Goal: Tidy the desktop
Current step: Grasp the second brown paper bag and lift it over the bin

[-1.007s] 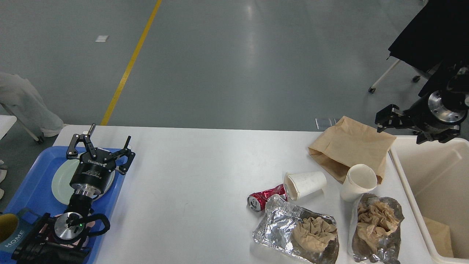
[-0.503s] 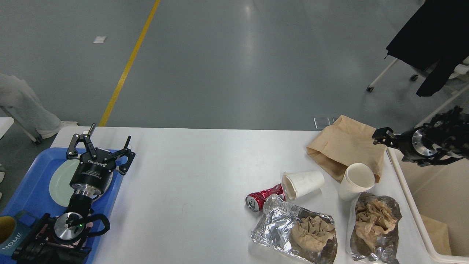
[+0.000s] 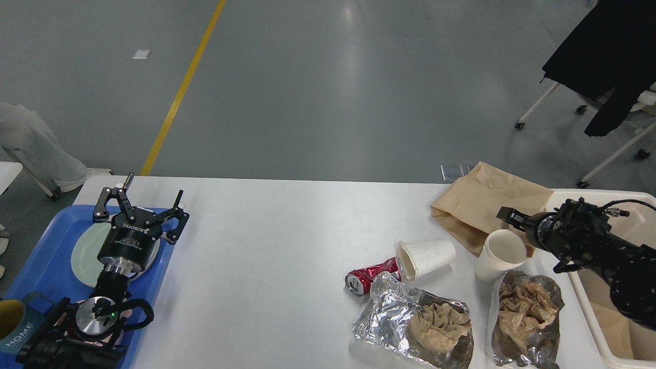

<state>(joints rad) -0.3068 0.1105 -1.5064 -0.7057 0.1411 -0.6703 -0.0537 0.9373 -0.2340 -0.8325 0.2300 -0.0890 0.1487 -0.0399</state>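
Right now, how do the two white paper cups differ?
The left cup lies on its side on the desktop, mouth facing left toward the red can; the right cup stands upright, mouth up. The left cup has nothing near its rim but the can, while the right gripper hovers just beside the right cup. Both are plain white, look empty and seem similar in size.

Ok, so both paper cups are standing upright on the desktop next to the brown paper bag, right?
Not quite. The head view shows only one paper cup standing upright, beside the brown paper bag. The other paper cup lies on its side on the desktop, its mouth facing the crushed red can. The rest holds: both are on the desktop near the bag.
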